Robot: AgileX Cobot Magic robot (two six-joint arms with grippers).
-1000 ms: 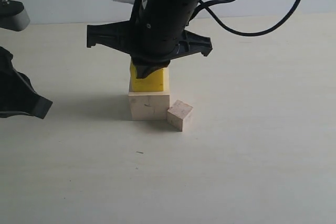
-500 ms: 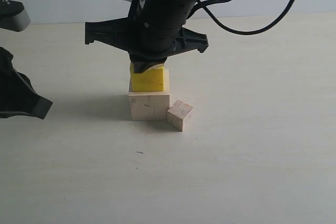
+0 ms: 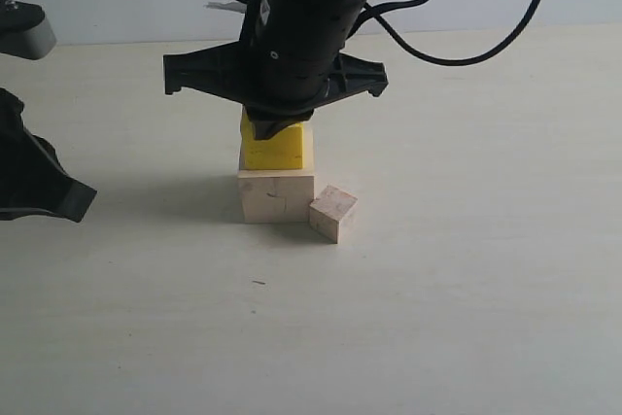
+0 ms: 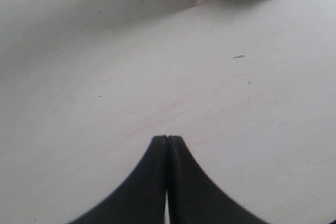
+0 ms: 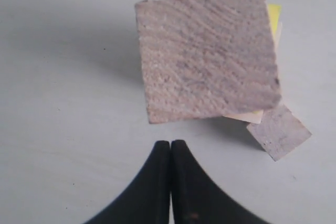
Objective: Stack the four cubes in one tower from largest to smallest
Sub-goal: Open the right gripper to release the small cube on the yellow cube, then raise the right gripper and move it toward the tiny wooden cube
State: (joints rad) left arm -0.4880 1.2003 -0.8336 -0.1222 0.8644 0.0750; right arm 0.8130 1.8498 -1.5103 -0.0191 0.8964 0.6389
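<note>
the yellow cube (image 3: 272, 150) is sitting on the large pale cube (image 3: 276, 196). in the right wrist view a light-brown cube (image 5: 207, 51) is lying over it, apparently as tier 3. the smallest cube (image 3: 332, 213) is waiting on the table (image 3: 437, 318) just beside the pale one, so 1 placement is left. the right gripper (image 5: 170, 145) and the left gripper (image 4: 167, 140) are both showing fingers pressed together, holding nothing.

Cube (image 3: 274, 150) atop lg cube (image 3: 276, 197), sm cube (image 3: 332, 212) adj.

Shows a bright yellow cube (image 3: 273, 151), a pale cream large cube (image 3: 276, 196), streaky brownish grain across the top cube (image 5: 207, 51), and an off-white table (image 3: 437, 298).
</note>
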